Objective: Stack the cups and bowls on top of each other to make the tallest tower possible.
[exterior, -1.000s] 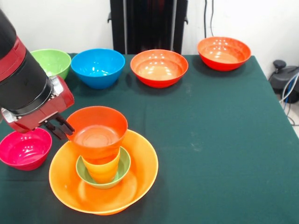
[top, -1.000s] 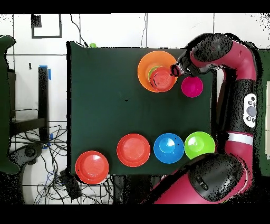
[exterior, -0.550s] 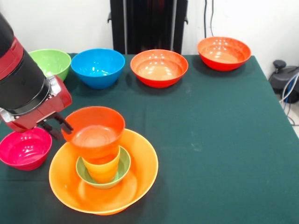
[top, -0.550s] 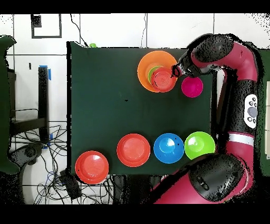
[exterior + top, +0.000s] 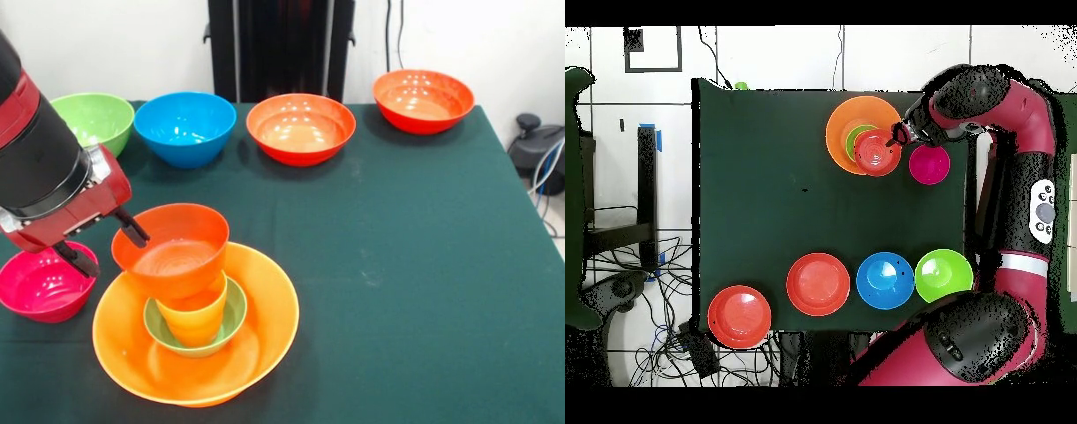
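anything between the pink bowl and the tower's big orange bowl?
Only the gripper, open, in front view beside the top bowl. Below it, bare cloth separates pink bowl and big orange bowl.

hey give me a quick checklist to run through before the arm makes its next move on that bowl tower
1. Gripper open, fingers spread: ok.
2. Gripper clear of the top red-orange bowl: not ok, one finger sits at its rim.
3. Top bowl level on the orange cup: not ok, it tilts and sits off-centre toward the gripper.
4. Orange cup seated in the small green bowl inside the largest orange bowl: ok.
5. Pink bowl beside the tower, under the arm: cannot tell whether there is clearance.
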`<state>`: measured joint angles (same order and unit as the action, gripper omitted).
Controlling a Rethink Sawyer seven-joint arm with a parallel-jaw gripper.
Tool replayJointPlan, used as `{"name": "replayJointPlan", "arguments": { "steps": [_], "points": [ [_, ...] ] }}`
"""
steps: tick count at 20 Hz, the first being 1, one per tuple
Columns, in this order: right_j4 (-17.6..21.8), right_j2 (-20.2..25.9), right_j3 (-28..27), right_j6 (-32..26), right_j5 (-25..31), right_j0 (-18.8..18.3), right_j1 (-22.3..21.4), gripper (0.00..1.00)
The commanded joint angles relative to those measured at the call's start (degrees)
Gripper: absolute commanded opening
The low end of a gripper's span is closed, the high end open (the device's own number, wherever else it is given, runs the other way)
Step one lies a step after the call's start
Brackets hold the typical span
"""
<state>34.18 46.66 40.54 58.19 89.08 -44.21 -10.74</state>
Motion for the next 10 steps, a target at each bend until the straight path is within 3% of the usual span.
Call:
{"name": "replayJointPlan", "arguments": {
  "steps": [1, 10],
  "points": [
    [1.12, -1.99, 2.80, -11.27, -4.01, 0.61, 1.21, 1.00],
    [1.11, -1.96, 2.11, -10.89, -3.39, 0.82, 1.51, 1.00]
  ]
}}
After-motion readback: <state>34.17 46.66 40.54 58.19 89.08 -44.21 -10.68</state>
